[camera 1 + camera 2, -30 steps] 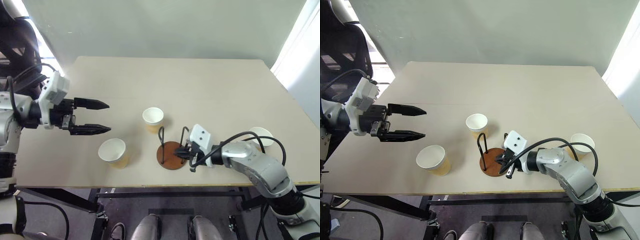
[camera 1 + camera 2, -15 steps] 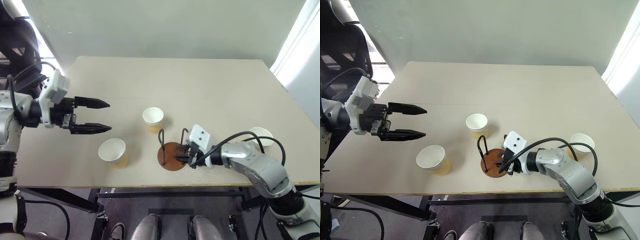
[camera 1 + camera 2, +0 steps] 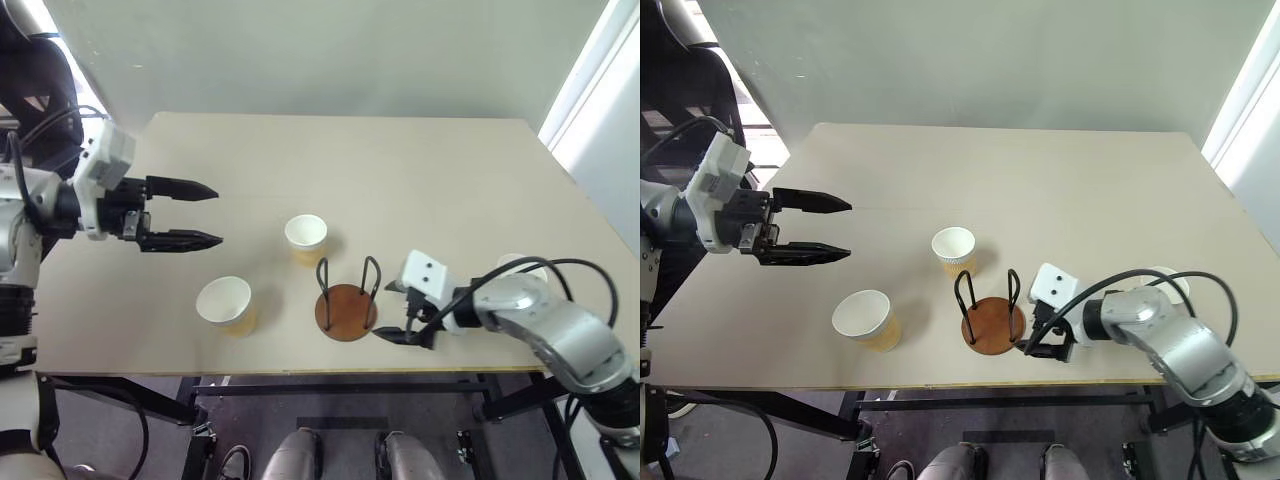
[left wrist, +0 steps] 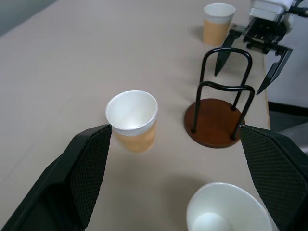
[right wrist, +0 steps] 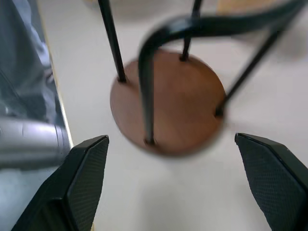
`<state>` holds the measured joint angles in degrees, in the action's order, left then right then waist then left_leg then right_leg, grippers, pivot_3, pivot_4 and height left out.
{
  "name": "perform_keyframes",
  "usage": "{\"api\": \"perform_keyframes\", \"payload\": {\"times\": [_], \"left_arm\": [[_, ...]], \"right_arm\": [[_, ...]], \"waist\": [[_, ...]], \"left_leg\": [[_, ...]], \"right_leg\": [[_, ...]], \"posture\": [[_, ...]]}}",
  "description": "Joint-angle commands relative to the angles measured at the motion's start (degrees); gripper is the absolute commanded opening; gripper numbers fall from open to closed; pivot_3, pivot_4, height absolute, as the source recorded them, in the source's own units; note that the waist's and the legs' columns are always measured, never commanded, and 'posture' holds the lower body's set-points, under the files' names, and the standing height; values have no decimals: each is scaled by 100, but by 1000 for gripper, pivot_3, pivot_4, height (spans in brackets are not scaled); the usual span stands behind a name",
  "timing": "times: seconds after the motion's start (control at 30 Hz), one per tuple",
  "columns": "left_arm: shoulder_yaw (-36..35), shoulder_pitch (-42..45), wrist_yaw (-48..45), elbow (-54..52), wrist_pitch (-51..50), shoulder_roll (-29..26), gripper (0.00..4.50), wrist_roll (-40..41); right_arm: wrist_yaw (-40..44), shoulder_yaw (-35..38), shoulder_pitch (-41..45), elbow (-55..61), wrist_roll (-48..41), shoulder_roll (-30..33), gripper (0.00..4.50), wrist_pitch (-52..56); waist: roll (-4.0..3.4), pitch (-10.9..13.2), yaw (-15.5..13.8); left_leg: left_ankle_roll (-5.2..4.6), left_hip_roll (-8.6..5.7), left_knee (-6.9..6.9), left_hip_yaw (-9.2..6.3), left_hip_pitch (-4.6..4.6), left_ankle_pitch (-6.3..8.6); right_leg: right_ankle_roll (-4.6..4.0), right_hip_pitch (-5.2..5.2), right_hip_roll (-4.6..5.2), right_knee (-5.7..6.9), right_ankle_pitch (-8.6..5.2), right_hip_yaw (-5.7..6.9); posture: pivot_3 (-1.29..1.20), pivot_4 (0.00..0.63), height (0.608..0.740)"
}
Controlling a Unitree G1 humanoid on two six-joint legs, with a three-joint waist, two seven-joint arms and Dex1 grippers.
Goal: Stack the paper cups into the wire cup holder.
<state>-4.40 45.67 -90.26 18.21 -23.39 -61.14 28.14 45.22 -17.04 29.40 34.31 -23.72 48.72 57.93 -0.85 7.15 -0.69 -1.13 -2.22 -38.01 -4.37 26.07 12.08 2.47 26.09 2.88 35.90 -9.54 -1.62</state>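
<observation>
The wire cup holder (image 3: pixel 346 310) stands upright near the table's front edge, a brown disc with two black loops and nothing in it. My right gripper (image 3: pixel 389 313) is open just to its right, with nothing between the fingers. One paper cup (image 3: pixel 306 238) stands just behind the holder. A second cup (image 3: pixel 225 304) is to the holder's left. The third cup (image 4: pixel 219 21) sits at the far right, partly hidden behind my right arm. My left gripper (image 3: pixel 216 214) hovers open over the table, left of the cups and holding nothing.
The tan table (image 3: pixel 400 170) stretches bare toward the wall behind the cups. Its front edge (image 3: pixel 320 372) runs close to the holder and my right gripper. A dark chair (image 3: pixel 680 90) stands off the table's left corner.
My right gripper has let go of the wire holder, opened, and drawn back to the right. The holder has stayed upright. The left gripper is still open in about the same place.
</observation>
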Motion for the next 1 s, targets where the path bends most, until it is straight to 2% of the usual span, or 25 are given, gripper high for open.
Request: {"api": "perform_keyframes", "payload": {"times": [0.03,0.27,0.4,0.5,0.63,0.83,1.0], "left_arm": [[-62,381,-224,-438,-102,72,4500,332],[122,440,-224,-313,19,155,4500,225],[184,442,-224,-260,39,222,4500,212],[228,410,-224,-286,36,225,4500,224],[208,357,-224,-333,-2,158,4500,290],[120,238,-224,-448,-68,65,4500,314],[61,157,-202,-562,-131,49,4500,345]], "right_arm": [[393,751,303,491,-127,879,4333,140],[1185,2154,467,543,-576,2350,4333,205],[1600,2671,-620,193,-285,2964,4333,-245],[1631,2828,-1294,-79,-103,2989,4333,-614],[1615,2815,-1651,-385,63,2937,4333,-997],[1666,2765,-1811,-714,210,2944,4333,-1379],[1630,2362,-1679,-1078,483,2903,4333,-1719]], "waist": [[1,4,-31],[8,6,-18],[18,6,-31],[13,10,-34],[12,10,-26],[13,10,-19],[13,10,-16]], "left_leg": [[-2,-3,1,0,8,-2],[5,-2,14,-1,11,5],[8,1,19,-7,9,11],[4,-1,2,-7,14,24],[-40,-5,-2,-2,15,1],[-52,-4,-2,-2,7,-7],[-51,-5,-6,-2,5,-6]], "right_leg": [[1,4,2,0,0,1],[3,11,2,-3,-12,0],[8,12,1,-2,-27,2],[17,9,2,-4,-31,2],[37,8,5,-4,-25,-4],[45,-2,3,-4,-23,-3],[49,-11,3,-5,-21,-3]], "posture": [[0,150,740],[0,150,740],[0,150,740],[0,150,740],[0,150,740],[0,150,740],[0,150,740]]}}
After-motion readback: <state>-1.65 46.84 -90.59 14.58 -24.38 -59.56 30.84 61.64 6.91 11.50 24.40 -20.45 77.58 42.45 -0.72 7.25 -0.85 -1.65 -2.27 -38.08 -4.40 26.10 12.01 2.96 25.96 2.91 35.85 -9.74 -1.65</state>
